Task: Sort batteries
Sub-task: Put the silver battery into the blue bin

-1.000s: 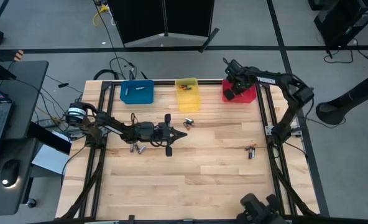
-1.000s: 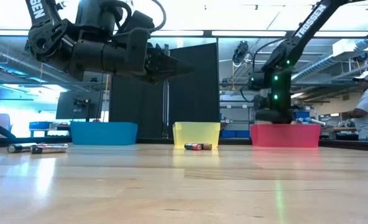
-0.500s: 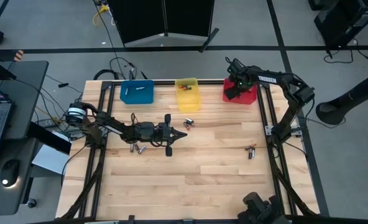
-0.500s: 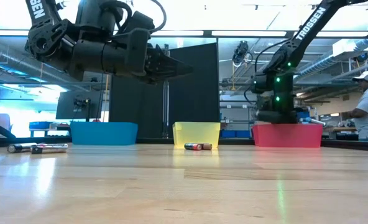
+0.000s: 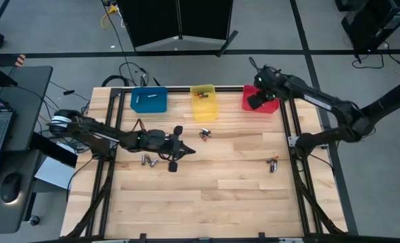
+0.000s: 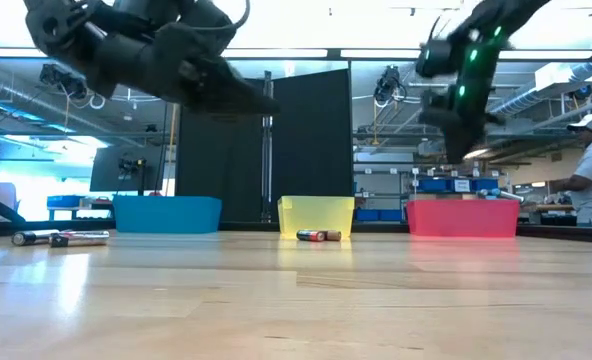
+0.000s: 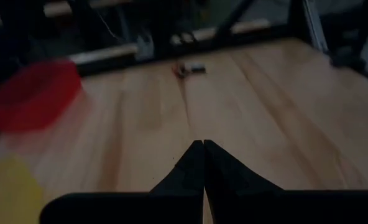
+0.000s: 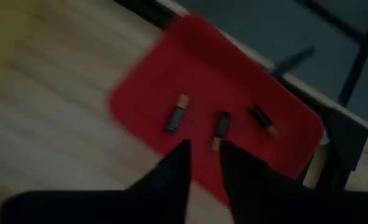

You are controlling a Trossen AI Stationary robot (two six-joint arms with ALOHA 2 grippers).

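My left gripper (image 5: pixel 192 150) hovers shut above the middle of the table; in its wrist view the fingertips (image 7: pixel 202 146) meet and hold nothing. A few batteries (image 5: pixel 148 160) lie on the table under its arm, and a pair (image 5: pixel 204 133) lies in front of the yellow bin (image 5: pixel 203 102). More batteries (image 5: pixel 273 163) lie near the right edge. My right gripper (image 5: pixel 253 102) hangs open above the red bin (image 8: pixel 234 124), clear of it, fingers (image 8: pixel 202 155) apart. Three batteries (image 8: pixel 220 124) lie on that bin's floor.
The blue bin (image 5: pixel 149 99), yellow bin and red bin (image 5: pixel 267 102) stand in a row along the far edge. A metal frame rims the table (image 5: pixel 186 202), with bare wood at the near side. A person (image 6: pixel 591 180) is in the room beyond the table.
My right gripper has risen from inside the red bin to well above it. My left gripper has shifted a little toward the table's left, and tipped its nose downward, staying shut.
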